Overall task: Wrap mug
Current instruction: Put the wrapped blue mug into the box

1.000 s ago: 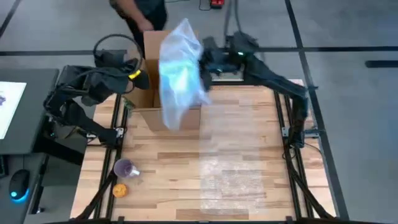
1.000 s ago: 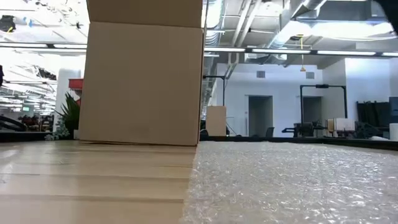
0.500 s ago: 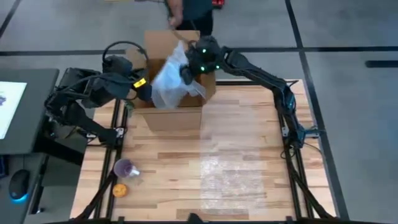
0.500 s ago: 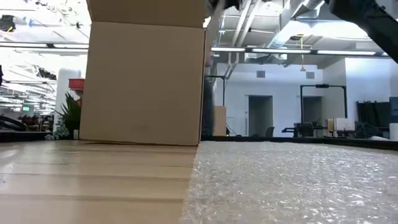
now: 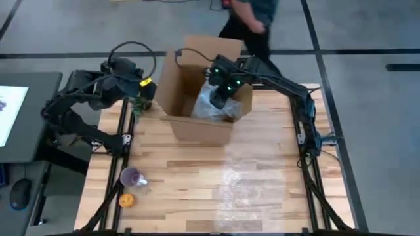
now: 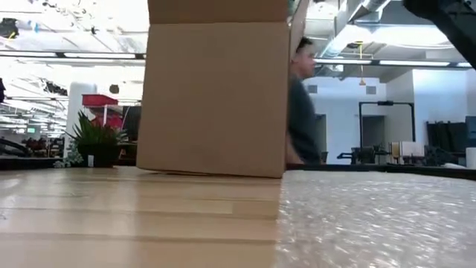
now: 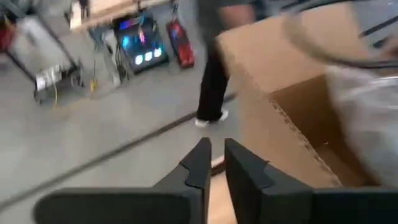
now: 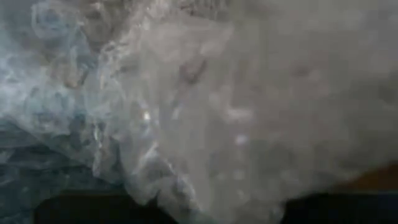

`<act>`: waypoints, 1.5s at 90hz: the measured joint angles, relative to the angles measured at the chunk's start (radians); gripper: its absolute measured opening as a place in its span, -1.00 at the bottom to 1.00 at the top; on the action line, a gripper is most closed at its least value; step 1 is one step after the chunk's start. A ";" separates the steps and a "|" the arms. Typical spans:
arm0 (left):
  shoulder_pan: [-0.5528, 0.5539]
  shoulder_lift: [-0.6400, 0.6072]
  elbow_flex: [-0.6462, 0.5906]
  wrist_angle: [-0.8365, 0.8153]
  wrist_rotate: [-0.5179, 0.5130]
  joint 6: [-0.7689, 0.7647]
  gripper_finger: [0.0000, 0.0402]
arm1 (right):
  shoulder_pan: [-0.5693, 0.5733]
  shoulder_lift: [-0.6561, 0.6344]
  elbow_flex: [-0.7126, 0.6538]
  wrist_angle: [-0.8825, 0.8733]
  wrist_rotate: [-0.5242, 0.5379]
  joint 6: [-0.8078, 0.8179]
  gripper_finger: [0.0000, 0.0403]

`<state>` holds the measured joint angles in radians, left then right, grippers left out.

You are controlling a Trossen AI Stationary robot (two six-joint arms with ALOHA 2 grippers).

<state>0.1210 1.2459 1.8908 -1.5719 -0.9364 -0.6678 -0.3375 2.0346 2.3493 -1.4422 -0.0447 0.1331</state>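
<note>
Bubble wrap sheet: lies flat on the near bench.
Box: stands open at the far side.
Wrapped bundle: inside the box, directly under the right gripper; its jaws are hidden, state unknown.
Left gripper: beside the box, jaws narrow, empty.
Nearer arm: the right.
Person: behind the bench.

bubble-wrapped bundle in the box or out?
In: the high view shows the bundle inside the open cardboard box, right pincer on it.

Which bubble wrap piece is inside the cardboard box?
The crumpled bundle beneath the right tool; the other sheet lies flat on the table.
</note>
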 joint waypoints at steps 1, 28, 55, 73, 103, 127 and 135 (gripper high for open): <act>0.004 -0.003 -0.008 0.001 0.007 -0.004 -0.71 | 0.004 -0.002 0.001 -0.013 -0.001 -0.005 -0.88; -0.017 -0.028 -0.141 0.182 0.166 -0.038 -0.34 | 0.108 -0.008 0.005 -0.131 -0.144 -0.089 -0.88; -0.058 0.014 -0.194 0.260 0.174 -0.072 -0.33 | 0.159 -0.008 0.006 0.064 0.043 0.153 -0.88; -0.076 0.031 -0.194 0.268 0.184 -0.103 -0.33 | 0.164 0.020 0.003 0.312 0.040 0.169 -0.88; -0.134 0.019 -0.198 0.236 0.199 -0.106 -0.33 | 0.173 0.153 -0.003 0.079 0.056 0.124 -0.89; -0.186 0.013 -0.198 0.221 0.194 -0.096 -0.33 | 0.208 0.098 -0.001 -0.126 0.071 0.094 -0.89; -0.199 -0.001 -0.198 0.225 0.180 -0.096 -0.33 | 0.218 0.051 -0.002 -0.128 0.071 0.091 -0.89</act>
<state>-0.0784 1.2448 1.6928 -1.3472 -0.7559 -0.7639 -0.1198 2.0851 2.3478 -1.5706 0.0265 0.2242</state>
